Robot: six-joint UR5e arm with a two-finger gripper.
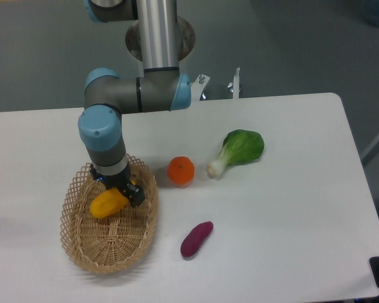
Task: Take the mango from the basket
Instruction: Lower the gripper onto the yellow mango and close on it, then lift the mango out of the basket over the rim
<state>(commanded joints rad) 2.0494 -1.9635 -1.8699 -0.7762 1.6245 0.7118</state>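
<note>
Holding the mango, the gripper is closed on it over the far end of the basket. White surface lies open on the right, past the orange and sweet potato.

Yellow-orange mango, tan basket (woven lattice).

Mango: smooth, yellow-orange, elongated, tilted over the upper half of basket, an oval tan open-lattice wicker piece on the bench.
</note>
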